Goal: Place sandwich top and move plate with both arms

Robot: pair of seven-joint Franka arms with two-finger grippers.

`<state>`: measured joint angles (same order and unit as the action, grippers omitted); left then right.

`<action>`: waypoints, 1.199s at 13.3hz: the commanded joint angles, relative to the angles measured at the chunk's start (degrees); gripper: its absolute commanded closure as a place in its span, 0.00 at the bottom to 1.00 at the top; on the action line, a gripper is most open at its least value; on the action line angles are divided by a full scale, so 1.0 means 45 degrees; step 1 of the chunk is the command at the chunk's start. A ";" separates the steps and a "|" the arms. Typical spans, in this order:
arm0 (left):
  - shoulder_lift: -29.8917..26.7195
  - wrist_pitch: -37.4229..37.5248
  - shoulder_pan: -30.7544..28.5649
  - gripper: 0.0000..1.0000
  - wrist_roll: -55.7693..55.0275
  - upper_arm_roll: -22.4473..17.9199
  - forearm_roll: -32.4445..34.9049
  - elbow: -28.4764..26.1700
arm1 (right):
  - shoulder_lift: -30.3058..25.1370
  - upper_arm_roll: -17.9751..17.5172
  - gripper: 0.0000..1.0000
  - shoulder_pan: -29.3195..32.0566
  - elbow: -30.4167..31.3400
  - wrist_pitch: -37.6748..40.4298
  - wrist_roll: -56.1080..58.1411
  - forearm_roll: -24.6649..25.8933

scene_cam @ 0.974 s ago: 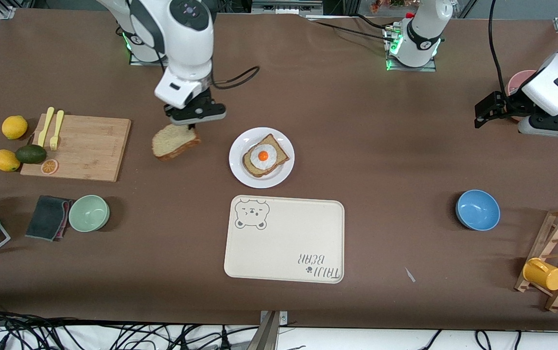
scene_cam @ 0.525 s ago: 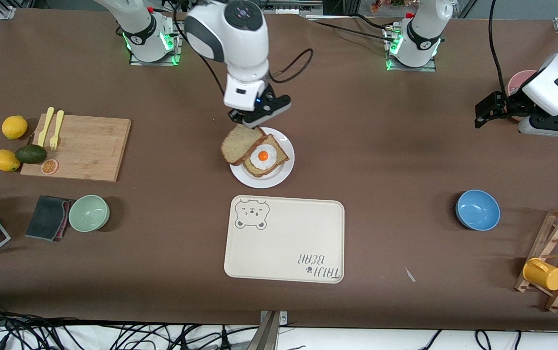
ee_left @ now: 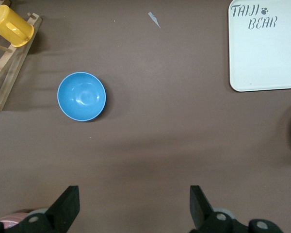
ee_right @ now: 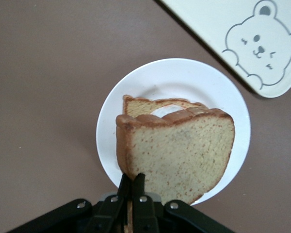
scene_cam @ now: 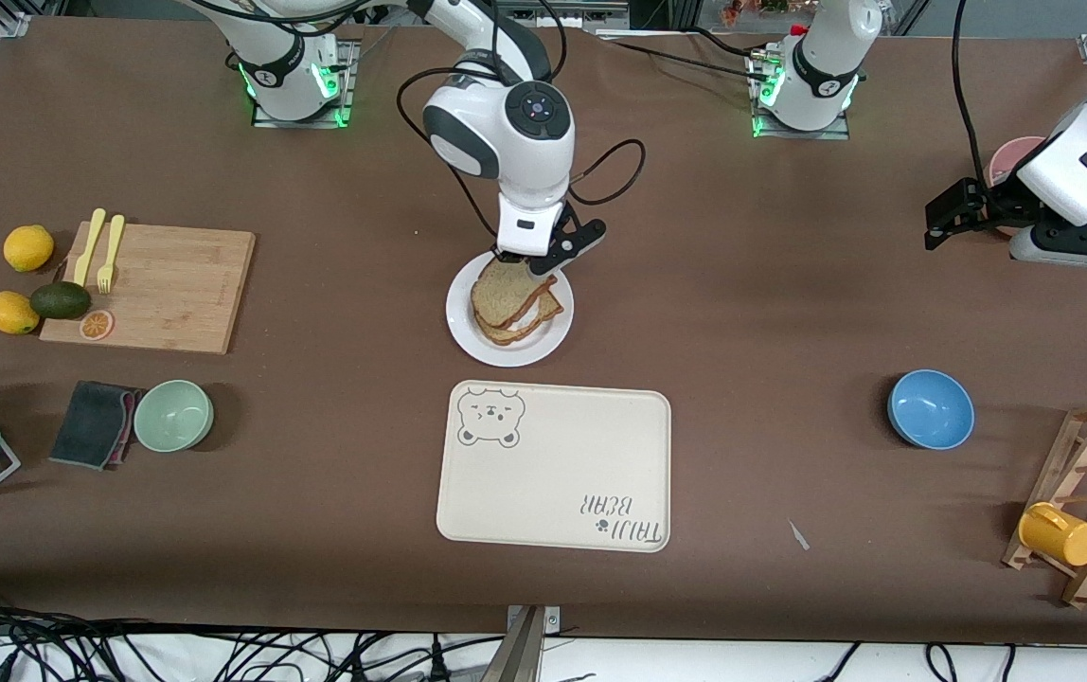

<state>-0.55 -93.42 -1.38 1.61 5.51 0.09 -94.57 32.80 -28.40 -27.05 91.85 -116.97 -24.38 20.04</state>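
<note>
Sandwich top (scene_cam: pixel 503 296), pinched by my right gripper (ee_right: pixel 131 187), has swung across over the egg slice (ee_right: pixel 160 108) on the plate (scene_cam: pixel 461 322), ready for release; my left gripper (ee_left: pixel 134 206) waits spread over bare table.

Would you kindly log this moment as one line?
right gripper: shut on sandwich top, over plate | left gripper: open, waiting

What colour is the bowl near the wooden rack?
Blue bowl, clearest in the left wrist view.
</note>
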 commanded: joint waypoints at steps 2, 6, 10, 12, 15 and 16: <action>-0.0131 0.0175 -0.0065 0.00 -0.0005 0.0025 -0.0352 0.0039 | 0.0659 0.0391 1.00 -0.0531 -0.0392 0.0192 -0.0402 0.0937; -0.0131 0.0175 -0.0065 0.00 -0.0005 0.0025 -0.0352 0.0039 | 0.0757 0.0549 1.00 -0.0628 -0.0334 0.0056 -0.1278 0.1543; -0.0131 0.0175 -0.0065 0.00 -0.0005 0.0025 -0.0352 0.0039 | 0.0332 0.0861 0.10 -0.0804 -0.0082 -0.0295 -0.1827 0.1329; -0.0131 0.0175 -0.0046 0.00 -0.0005 0.0025 -0.0352 0.0039 | -0.0740 0.1232 0.01 -0.0785 0.0543 -0.0569 -0.1575 0.0611; -0.0131 0.0175 -0.0046 0.00 -0.0005 0.0025 -0.0352 0.0039 | -0.2342 0.1758 0.01 -0.0494 0.1908 -0.0589 -0.1164 0.0099; -0.0131 0.0155 -0.0046 0.00 -0.0025 0.0025 -0.0352 0.0039 | -0.2947 0.1799 0.01 -0.0182 0.2261 -0.0589 -0.1183 -0.0386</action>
<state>-0.55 -93.42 -1.37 1.61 5.51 0.09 -94.57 26.70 -21.24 -29.76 95.43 -118.81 -30.66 21.40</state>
